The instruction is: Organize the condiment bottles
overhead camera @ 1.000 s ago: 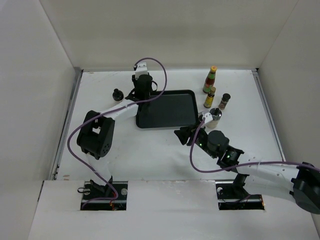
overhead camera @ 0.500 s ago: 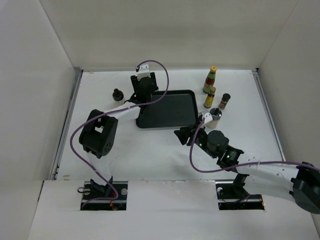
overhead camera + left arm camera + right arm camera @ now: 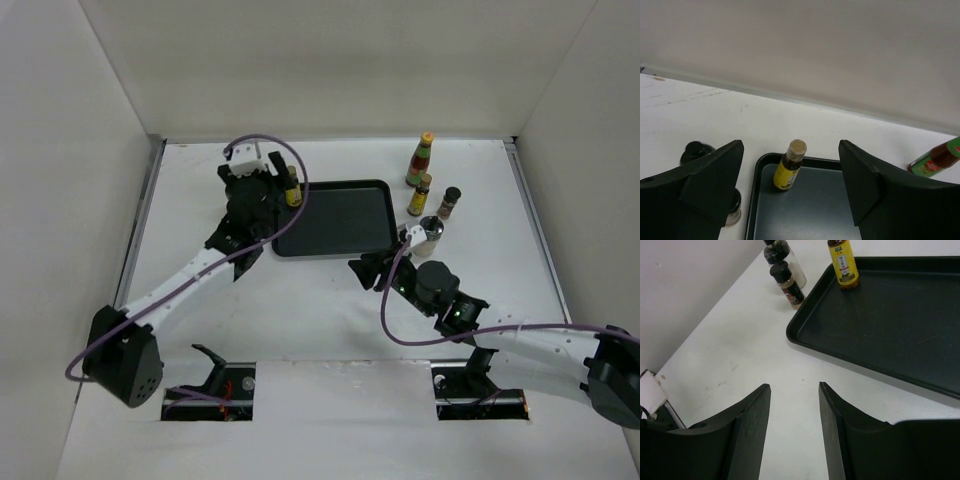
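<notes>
Amber yellow-labelled glass bottle (image 3: 788, 172): now stands free and upright in corner of black rectangular tray (image 3: 840, 215). Left gripper (image 3: 791, 150): just released, jaws wide, backing away. Completes one placement.

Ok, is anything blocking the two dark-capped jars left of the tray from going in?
Nothing visible. The dark-capped jars stand on the table right beside the tray rim; inside, only a yellow-labelled bottle stands, in the far-left corner.
</notes>
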